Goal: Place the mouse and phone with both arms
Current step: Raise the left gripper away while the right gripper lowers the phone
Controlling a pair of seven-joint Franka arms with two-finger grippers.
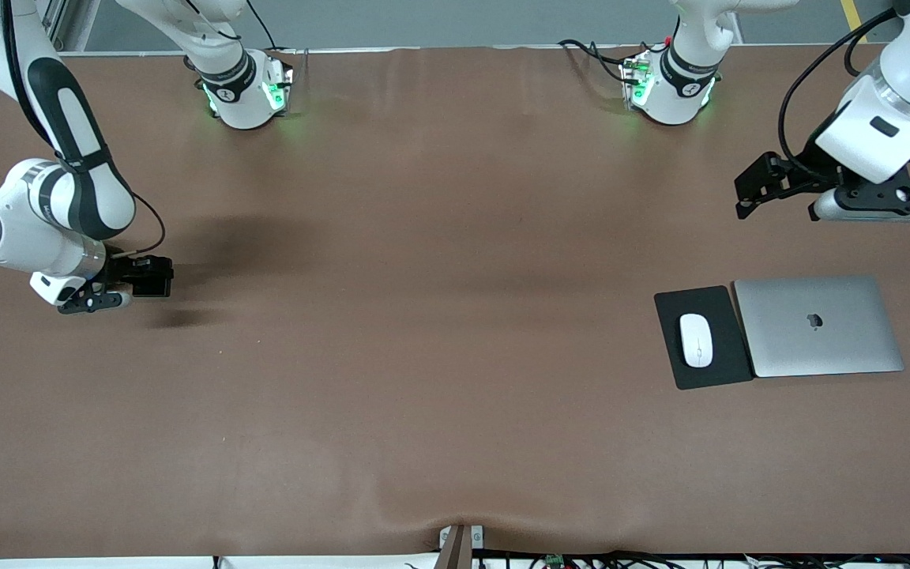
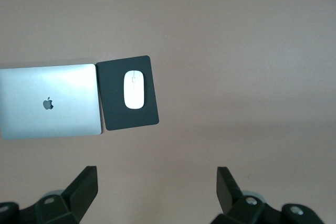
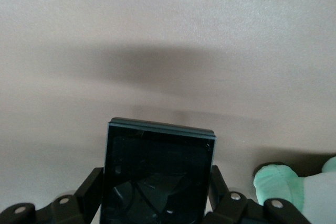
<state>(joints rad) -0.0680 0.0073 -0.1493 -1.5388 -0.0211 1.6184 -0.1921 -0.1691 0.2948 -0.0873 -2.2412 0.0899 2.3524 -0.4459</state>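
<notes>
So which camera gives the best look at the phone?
The right wrist view: the phone fills the foreground, clamped in the right tool. The front view shows it only as a small dark block. The left wrist view misses it entirely.

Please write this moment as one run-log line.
right gripper: shut on phone, above table at right arm's end | left gripper: open, empty, over bare table | mouse: on pad beside laptop

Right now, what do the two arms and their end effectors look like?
Both arms are white, rounded links with black joint bands, and their bases glow green. A black cable loops along each forearm. The left end effector and right end effector are black two-finger units on black brackets with round holes.
</notes>
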